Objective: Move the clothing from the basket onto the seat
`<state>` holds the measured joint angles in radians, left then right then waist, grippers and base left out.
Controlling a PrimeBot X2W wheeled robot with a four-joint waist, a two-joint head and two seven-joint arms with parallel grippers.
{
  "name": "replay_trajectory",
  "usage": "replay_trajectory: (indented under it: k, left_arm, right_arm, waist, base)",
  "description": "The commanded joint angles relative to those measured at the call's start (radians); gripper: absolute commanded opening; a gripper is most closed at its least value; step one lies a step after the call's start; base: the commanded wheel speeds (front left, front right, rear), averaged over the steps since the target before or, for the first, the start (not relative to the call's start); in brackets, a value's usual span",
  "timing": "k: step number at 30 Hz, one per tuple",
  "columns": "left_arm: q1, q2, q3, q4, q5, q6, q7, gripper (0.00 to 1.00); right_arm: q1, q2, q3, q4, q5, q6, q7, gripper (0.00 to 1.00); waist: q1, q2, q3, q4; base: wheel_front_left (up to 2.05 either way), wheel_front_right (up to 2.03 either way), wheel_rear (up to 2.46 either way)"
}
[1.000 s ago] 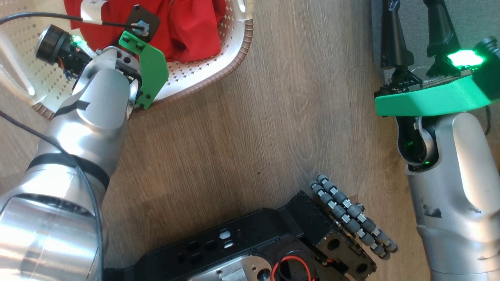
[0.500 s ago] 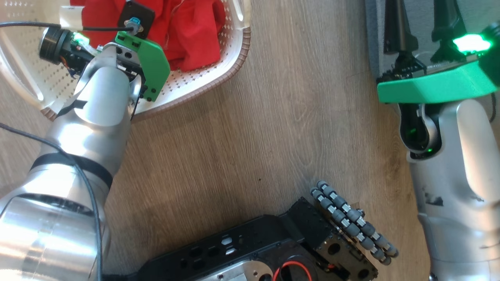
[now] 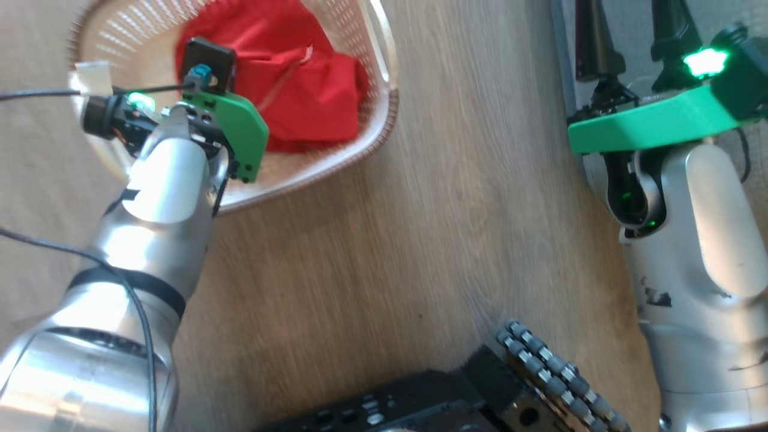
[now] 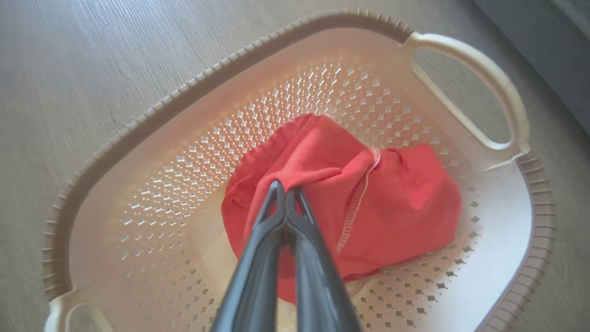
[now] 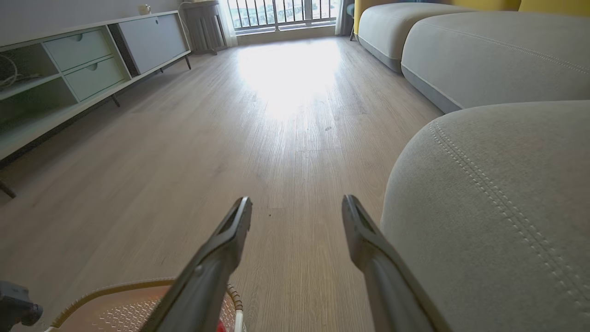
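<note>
Our left tool (image 4: 286, 190) pinches the clothing (image 4: 405, 193) in the basket (image 4: 152, 184) to lift it; our right tool (image 5: 296, 201) is wide open.

Pale wood-look plank floor (image 5: 286, 138) is seen throughout, boards running toward the window. A bright glare patch (image 5: 288, 64) is thrown on it by daylight from a low window (image 5: 281, 11), with vertical railing bars seen through the glass. A long low sideboard (image 5: 87, 60), pale grey-green on thin dark legs, is set along the grey wall (image 5: 55, 11); two drawers, a flat door and open shelves are shown. A ribbed grey unit (image 5: 205, 20) is placed beside the window. Further grey sofa sections (image 5: 484, 60) are lined up opposite the sideboard, with yellow cushions (image 5: 553, 4) behind them.
</note>
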<state>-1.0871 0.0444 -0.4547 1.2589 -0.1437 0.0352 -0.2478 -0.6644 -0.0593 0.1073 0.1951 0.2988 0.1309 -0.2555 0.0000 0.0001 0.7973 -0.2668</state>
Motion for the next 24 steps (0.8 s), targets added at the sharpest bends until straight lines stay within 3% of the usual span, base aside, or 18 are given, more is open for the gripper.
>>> replay_trajectory:
  k: [1, 24]
  left_arm:
    - [0.028, 0.008, 0.016, -0.046, -0.014, -0.007, -0.013, 0.00]
    - [0.294, 0.006, 0.063, -0.442, -0.146, -0.004, -0.014, 0.00]
  right_arm:
    - [0.042, -0.009, 0.008, -0.016, -0.005, 0.000, -0.006, 1.00]
    - [0.165, -0.052, 0.072, 0.128, 0.003, 0.000, -0.006, 1.00]
  waist:
    - [0.0000, -0.0001, -0.075, 0.053]
    - [0.0000, -0.0001, -0.466, 0.187]
  base:
    - [0.00, 0.00, 0.00]
    - [0.00, 0.00, 0.00]
